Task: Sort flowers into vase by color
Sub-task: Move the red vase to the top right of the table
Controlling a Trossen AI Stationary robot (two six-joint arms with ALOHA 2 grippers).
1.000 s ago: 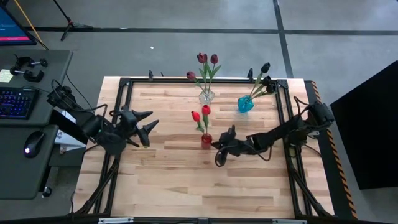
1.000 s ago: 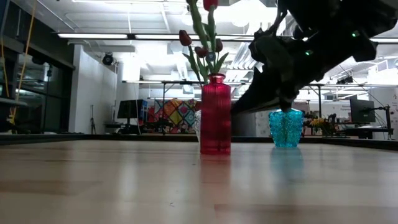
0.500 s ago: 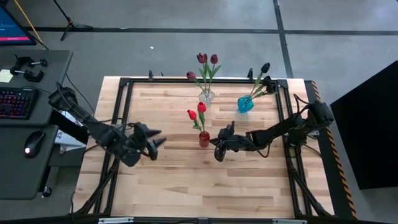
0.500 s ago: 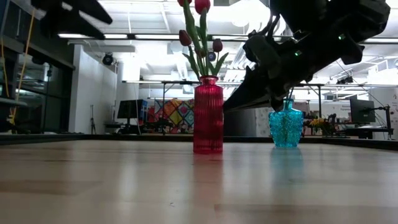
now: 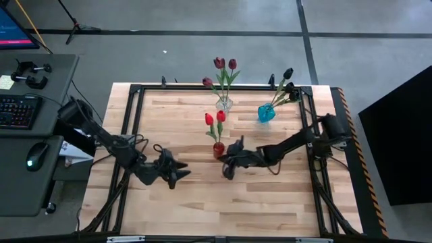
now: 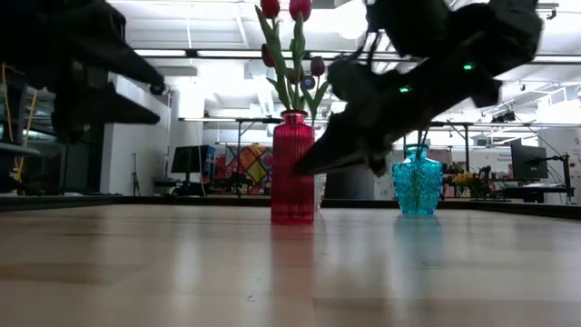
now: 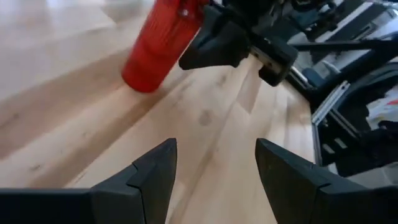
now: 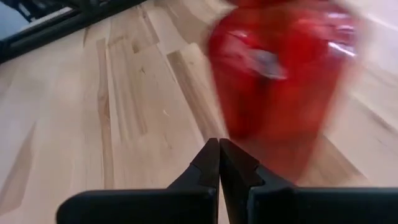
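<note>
Three vases stand upright on the wooden tabletop (image 5: 202, 196), each holding flowers whose long stems rise out of the neck. The red vase (image 5: 218, 149) sits near the middle of the tabletop and carries two bright red tulips (image 5: 214, 119); their stems run up and lean slightly toward the far side, heads on top. The clear vase (image 5: 224, 104) stands farther back, near the far edge, with three dark maroon tulips (image 5: 221, 66) fanning apart, one head leaning left. The blue vase (image 5: 266, 113) stands to the right of the clear one, with near-black tulips (image 5: 287, 74) leaning right and far; about two dark heads show, though the exact count is hard to make out. The right end effector (image 5: 227, 167) lies low just to the right of the red vase, its fingers pressed together and holding nothing, with the red vase filling its wrist view just ahead of the tips. The left end effector (image 5: 177, 173) hovers over the bare wood left of the red vase, its fingers spread apart and empty, pointing toward the vase and the right arm.
</note>
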